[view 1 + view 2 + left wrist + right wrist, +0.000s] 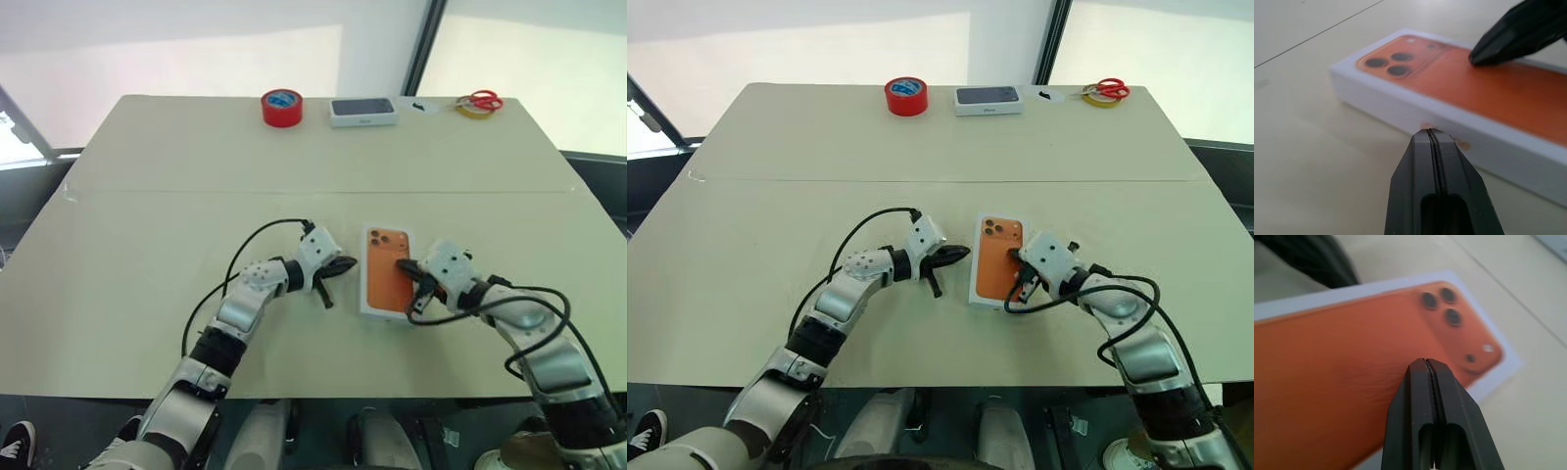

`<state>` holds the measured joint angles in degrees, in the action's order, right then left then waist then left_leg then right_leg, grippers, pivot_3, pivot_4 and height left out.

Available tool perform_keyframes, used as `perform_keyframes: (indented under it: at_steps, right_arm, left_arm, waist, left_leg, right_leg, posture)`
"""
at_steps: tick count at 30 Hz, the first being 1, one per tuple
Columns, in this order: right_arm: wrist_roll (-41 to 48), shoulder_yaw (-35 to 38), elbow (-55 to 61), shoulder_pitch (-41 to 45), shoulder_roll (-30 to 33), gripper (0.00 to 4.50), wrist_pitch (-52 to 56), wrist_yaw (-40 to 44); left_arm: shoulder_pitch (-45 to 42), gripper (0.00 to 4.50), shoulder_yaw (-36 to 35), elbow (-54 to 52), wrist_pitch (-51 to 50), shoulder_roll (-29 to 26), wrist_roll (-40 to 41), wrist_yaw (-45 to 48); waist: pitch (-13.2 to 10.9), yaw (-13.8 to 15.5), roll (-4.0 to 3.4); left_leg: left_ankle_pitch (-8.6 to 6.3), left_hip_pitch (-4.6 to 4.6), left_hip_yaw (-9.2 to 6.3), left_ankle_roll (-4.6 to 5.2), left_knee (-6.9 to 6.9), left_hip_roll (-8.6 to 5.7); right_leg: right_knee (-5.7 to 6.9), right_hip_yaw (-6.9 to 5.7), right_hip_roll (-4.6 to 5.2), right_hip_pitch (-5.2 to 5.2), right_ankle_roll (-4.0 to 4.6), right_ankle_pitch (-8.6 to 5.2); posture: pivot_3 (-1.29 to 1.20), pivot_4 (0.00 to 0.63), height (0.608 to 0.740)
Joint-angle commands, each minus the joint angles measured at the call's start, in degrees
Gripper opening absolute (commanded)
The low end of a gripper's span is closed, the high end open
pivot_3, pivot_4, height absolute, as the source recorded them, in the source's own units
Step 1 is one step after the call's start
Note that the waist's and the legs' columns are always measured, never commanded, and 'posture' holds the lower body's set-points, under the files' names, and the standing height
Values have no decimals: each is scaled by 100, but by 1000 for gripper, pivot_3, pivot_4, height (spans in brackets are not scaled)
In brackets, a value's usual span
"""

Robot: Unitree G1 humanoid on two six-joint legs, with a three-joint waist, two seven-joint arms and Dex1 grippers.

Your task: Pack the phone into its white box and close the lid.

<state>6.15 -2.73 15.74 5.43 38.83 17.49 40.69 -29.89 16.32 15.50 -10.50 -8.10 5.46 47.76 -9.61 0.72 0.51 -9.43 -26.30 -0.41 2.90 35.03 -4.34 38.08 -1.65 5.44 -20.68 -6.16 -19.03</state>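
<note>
The lid (385,266), white with an orange phone picture on top, sits level on the white box in the middle of the table. The lid covers the box, and the phone is hidden. My left gripper (350,262) is shut, its tip just off the lid's left side wall (1400,110). My right gripper (400,264) is shut too, its tip over the orange picture and touching it or just above it. In the left wrist view the right gripper's black fingers (1518,34) rest at the lid's top face.
At the table's far edge stand a red tape roll (281,107), a white box with a dark phone picture (363,111), and red scissors (480,100) on a yellow ring. A seam (196,190) crosses the tabletop behind the box.
</note>
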Motion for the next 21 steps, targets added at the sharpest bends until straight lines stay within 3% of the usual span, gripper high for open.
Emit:
perform_keyframes:
  at_steps: [1,3,7,10,17,21]
  right_arm:
    - [759,70,184,-14,-72,259,552,489]
    - [1238,211,359,53,-158,819,745,682]
    - [1122,438,187,262,-247,2726,471,448]
    - [1285,768,3,337,-26,4380,408,647]
    - [1930,1461,-93,248,509,4452,410,1465]
    - [1850,1626,-478,97,859,4452,107,1884]
  left_arm:
    - [58,252,-55,-464,-432,78,530,379]
    - [82,851,-127,-564,-309,42,510,310]
    - [143,2753,-664,-1112,-626,-125,1008,238]
    - [310,4350,-1088,-1605,-1035,-696,1291,309]
    - [858,4436,-1921,-2196,-1361,-2093,1746,702]
    - [1252,4436,-2385,-2199,-1578,-2670,2027,830]
  waist:
    - [0,3,-1]
    - [0,10,0]
    - [-1,0,-1]
    - [0,-16,-2]
    - [-3,7,-5]
    - [-3,7,-6]
  left_leg:
    - [0,2,-1,0,0,0]
    - [0,2,-3,3,1,0]
    - [3,-6,-3,11,2,0]
    - [3,-5,-3,10,0,1]
    - [4,-4,-3,9,-2,2]
    - [-6,-3,-3,-2,-2,2]
  right_leg:
    - [0,0,0,1,0,0]
    - [0,-1,0,2,0,0]
    - [-2,-1,2,-4,0,0]
    - [-1,-1,1,-7,0,0]
    - [-3,-1,1,-7,1,0]
    - [-6,0,4,-4,3,-1]
  posture:
    - [0,150,738]
    - [0,150,738]
    - [0,150,738]
    - [0,150,738]
    - [0,150,738]
    - [0,150,738]
